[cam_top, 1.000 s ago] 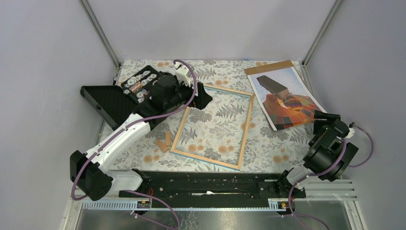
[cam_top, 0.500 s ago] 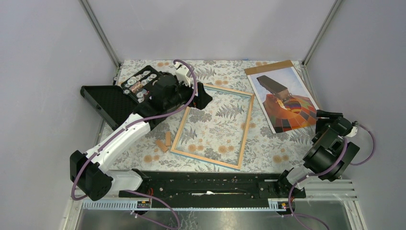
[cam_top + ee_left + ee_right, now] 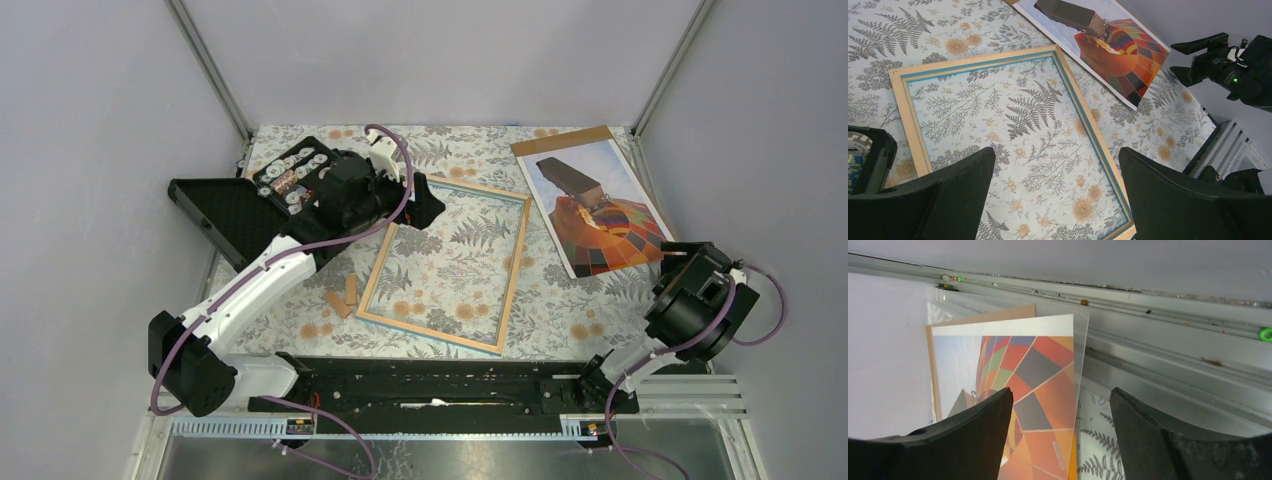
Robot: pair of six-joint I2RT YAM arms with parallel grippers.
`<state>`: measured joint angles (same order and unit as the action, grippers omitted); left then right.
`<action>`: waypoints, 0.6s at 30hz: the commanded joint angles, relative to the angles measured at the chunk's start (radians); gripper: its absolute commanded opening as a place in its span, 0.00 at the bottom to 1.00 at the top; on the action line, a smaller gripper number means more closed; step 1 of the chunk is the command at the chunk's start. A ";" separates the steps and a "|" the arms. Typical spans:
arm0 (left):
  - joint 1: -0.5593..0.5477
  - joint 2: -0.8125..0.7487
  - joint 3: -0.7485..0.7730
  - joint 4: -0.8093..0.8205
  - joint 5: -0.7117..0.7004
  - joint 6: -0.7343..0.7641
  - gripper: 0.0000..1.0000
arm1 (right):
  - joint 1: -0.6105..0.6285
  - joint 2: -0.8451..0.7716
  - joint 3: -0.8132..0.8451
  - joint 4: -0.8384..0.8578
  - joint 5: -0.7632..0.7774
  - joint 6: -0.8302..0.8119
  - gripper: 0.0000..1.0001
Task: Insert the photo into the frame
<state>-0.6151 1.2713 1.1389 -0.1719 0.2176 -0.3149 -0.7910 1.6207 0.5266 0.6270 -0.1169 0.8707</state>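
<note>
The frame [image 3: 515,270] lies flat mid-table with its light wood rim up; the flowered cloth shows through the pane. My left gripper [image 3: 425,218] hovers open over the frame's far left part, and in its wrist view its fingers [image 3: 1057,152] straddle the pane beside the rim [image 3: 973,60]. The photo [image 3: 595,205], a hot-air balloon print, lies face up at the far right on a brown backing board [image 3: 565,138]. My right gripper [image 3: 682,250] stands open at the photo's near right corner. In its wrist view the photo's edge [image 3: 1048,360] lies between the spread fingers [image 3: 1060,400], touching neither.
An open black case [image 3: 290,180] of small parts sits at the far left, its lid [image 3: 215,215] folded out. Two small wooden pieces [image 3: 345,295] lie left of the frame. The enclosure's wall and metal rail [image 3: 1173,350] run close beside the right gripper.
The right gripper has opened wider and its wrist has drawn back slightly toward the near right. The left arm and frame have stayed put, but the photo's raised near right corner has dropped down flat.
</note>
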 commanded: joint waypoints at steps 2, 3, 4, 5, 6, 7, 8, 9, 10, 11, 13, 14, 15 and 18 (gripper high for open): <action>-0.006 -0.005 0.037 0.037 0.009 -0.005 0.99 | -0.004 0.118 0.026 0.162 -0.079 0.046 0.77; -0.006 -0.004 0.037 0.038 0.007 -0.004 0.99 | -0.004 0.136 0.036 0.178 -0.097 0.056 0.76; -0.006 -0.003 0.037 0.038 0.007 -0.003 0.99 | -0.004 0.150 0.048 0.192 -0.113 0.065 0.74; -0.006 0.001 0.038 0.038 0.007 -0.003 0.99 | -0.005 0.161 0.057 0.203 -0.125 0.076 0.72; -0.006 0.003 0.038 0.038 0.008 -0.003 0.99 | -0.004 0.169 0.062 0.210 -0.134 0.085 0.70; -0.006 0.005 0.038 0.037 0.008 -0.003 0.99 | -0.004 0.172 0.066 0.215 -0.139 0.093 0.69; -0.006 0.006 0.038 0.038 0.008 -0.003 0.99 | -0.004 0.175 0.067 0.226 -0.146 0.100 0.66; -0.006 0.006 0.039 0.038 0.008 -0.001 0.99 | -0.004 0.175 0.067 0.237 -0.152 0.104 0.62; -0.006 0.007 0.039 0.037 0.007 0.000 0.99 | -0.004 0.172 0.065 0.245 -0.160 0.106 0.57; -0.006 0.008 0.038 0.036 0.005 0.000 0.99 | -0.004 0.168 0.062 0.255 -0.166 0.112 0.52; -0.005 0.007 0.039 0.035 0.003 0.002 0.99 | -0.004 0.140 0.047 0.260 -0.166 0.115 0.37; -0.006 0.008 0.040 0.035 0.003 0.002 0.99 | -0.004 0.125 0.040 0.264 -0.167 0.115 0.29; -0.006 0.008 0.040 0.035 0.002 0.002 0.99 | -0.004 0.112 0.035 0.265 -0.168 0.113 0.22; -0.006 0.007 0.041 0.033 0.002 0.002 0.99 | -0.004 0.076 0.039 0.244 -0.180 0.099 0.03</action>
<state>-0.6151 1.2793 1.1389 -0.1715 0.2173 -0.3145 -0.7792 1.7416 0.5255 0.8452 -0.1753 0.9630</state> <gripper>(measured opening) 0.987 0.147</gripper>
